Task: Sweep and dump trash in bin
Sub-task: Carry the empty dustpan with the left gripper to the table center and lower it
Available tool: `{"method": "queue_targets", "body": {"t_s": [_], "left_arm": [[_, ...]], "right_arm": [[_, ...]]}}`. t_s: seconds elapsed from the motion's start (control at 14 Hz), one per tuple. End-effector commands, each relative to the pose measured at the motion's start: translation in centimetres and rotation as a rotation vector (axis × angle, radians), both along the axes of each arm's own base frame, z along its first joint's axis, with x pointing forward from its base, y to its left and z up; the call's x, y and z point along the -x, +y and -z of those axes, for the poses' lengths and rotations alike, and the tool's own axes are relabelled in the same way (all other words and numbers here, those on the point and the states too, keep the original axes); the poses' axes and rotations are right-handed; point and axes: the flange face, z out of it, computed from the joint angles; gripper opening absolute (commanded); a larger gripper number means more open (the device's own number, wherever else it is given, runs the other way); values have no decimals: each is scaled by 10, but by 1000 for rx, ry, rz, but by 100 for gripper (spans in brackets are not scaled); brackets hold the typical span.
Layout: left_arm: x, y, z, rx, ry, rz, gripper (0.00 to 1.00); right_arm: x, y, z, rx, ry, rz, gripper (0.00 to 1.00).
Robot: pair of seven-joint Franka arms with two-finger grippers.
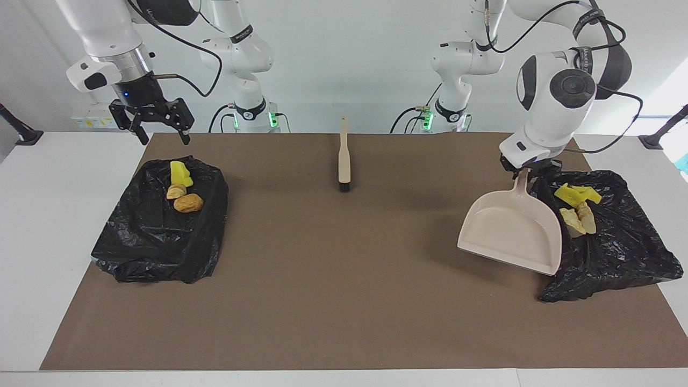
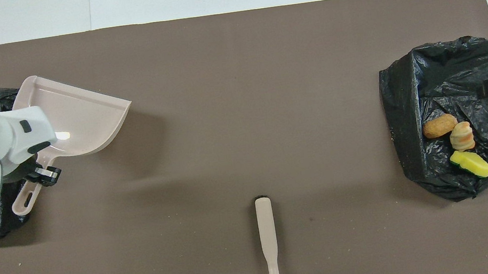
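My left gripper (image 1: pixel 524 173) is shut on the handle of the beige dustpan (image 1: pixel 510 231), seen from above as the left gripper (image 2: pixel 41 174) on the dustpan (image 2: pixel 79 117). The pan is empty and hangs tilted just over the mat, beside the black-bagged bin (image 1: pixel 613 252) at the left arm's end. Trash lies in that bin: yellow sponge pieces (image 1: pixel 576 194) and tan chunks (image 1: pixel 579 220). My right gripper (image 1: pixel 158 129) is open and holds nothing, up in the air over a second black-bagged bin (image 1: pixel 161 236). That one holds a yellow-and-green sponge piece (image 2: pixel 470 163) and two bread-like chunks (image 2: pixel 439 125).
A beige hand brush (image 1: pixel 344 156) lies on the brown mat (image 1: pixel 344 279) midway between the arms, bristles pointing away from the robots; from above the brush (image 2: pixel 268 243) runs off the bottom edge. White tabletop borders the mat.
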Motion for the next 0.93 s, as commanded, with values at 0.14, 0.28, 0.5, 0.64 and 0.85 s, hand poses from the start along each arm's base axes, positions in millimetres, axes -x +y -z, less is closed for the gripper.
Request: {"method": "queue_targets", "body": {"t_s": [0.14,0.28,0.5,0.64,0.85], "left_arm": [[33,-96,-11,52,-52,-112,0],[45,-146,-8,65,-41,-115,0],[45,-239,39,50,-15,-186,0],[41,-289,57,88,-22,-220,0],[28,-323,64,164,-89,-271,0]], "right_arm": [[-6,-2,-5,20,35,16,100],[-5,0,-6,23,33,15,100],[-6,3,-7,24,28,7,100],[-6,0,-12,54,20,5,100],[1,3,-22,55,50,1,100]]}}
